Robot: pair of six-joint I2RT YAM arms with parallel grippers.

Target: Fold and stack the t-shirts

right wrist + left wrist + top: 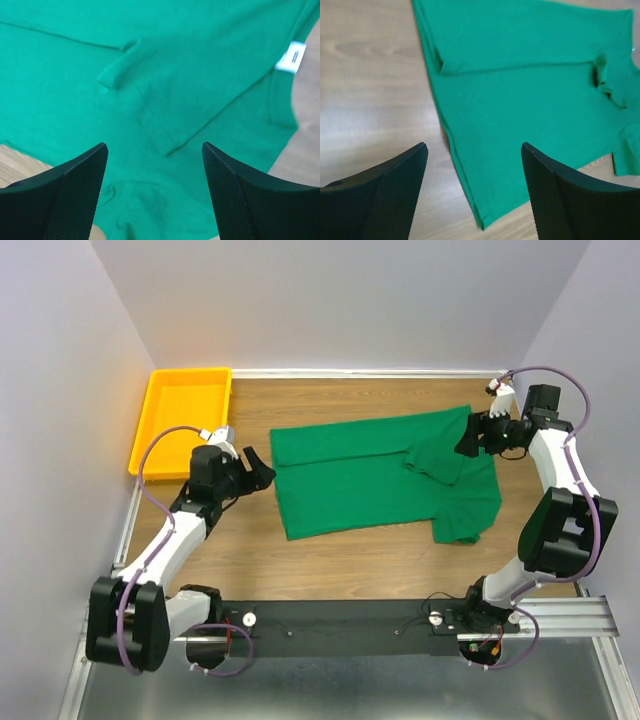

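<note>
Hidden: my right gripper (468, 438) covers shirt's collar end in top view. White neck label (291, 56) shows only in right wrist view, blurred. Both wrist views cut shirt off at frame edges.

Count: one green t-shirt (370, 480), one yellow tray (150, 430), two grippers.

Shirt lies flat in middle of worktop (330, 565), far long edge folded over, one sleeve turned in. My left gripper (260, 470) sits just beside shirt's left end. Both grippers spread wide, holding nothing.
</note>
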